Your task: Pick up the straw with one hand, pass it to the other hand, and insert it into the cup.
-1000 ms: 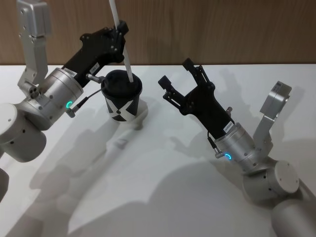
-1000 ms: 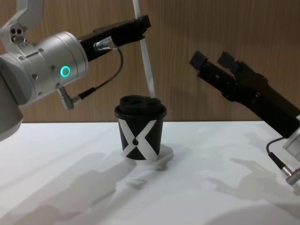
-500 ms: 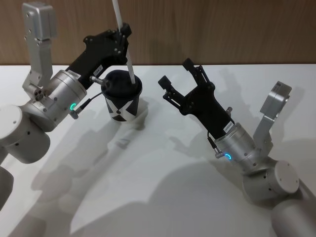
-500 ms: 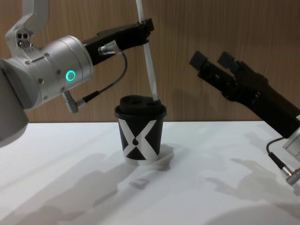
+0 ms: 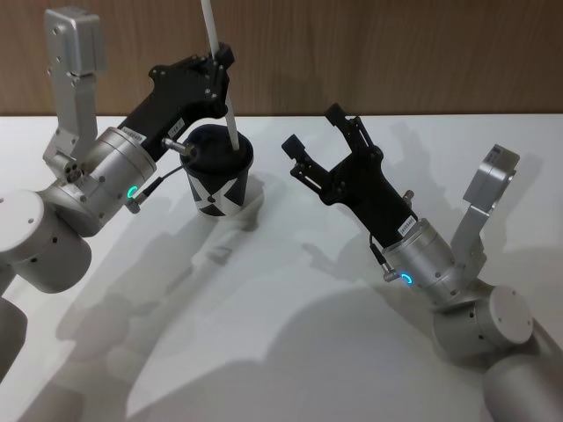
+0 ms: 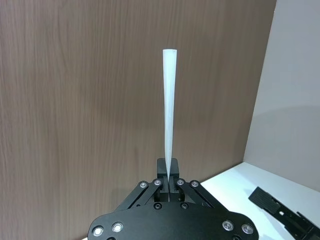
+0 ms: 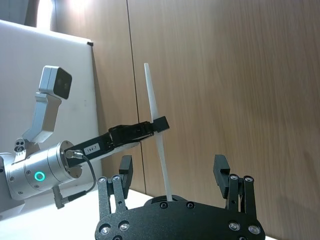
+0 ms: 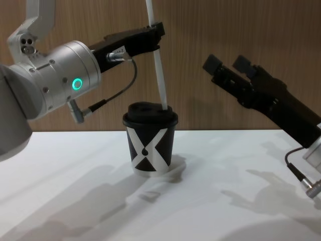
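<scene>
1. The white desk [image 5: 290, 352] fills the near ground and runs back to a wood-panelled wall [image 8: 210, 60].
2. The right gripper [image 5: 314, 141] hangs above the desk to the right of the cup, well apart from it. Its fingers [image 8: 213, 64] are spread wide with nothing between them; the right wrist view shows the same, the two fingers [image 7: 220, 169] standing far apart.
3. The cup [image 8: 149, 141], black with a large white X and a black lid, stands upright on the desk near the middle of the chest view, closer to the left arm.
4. The straw [image 8: 158, 70] rises from the lid's right side, its lower end at or in the lid, and it leans slightly toward the left as it goes up.
5. The left gripper [image 8: 156, 36] reaches in from the left above the cup, its fingers pressed onto the straw's middle part. In the left wrist view the fingers [image 6: 164, 172] pinch the straw, which runs on past them toward the wall.
</scene>
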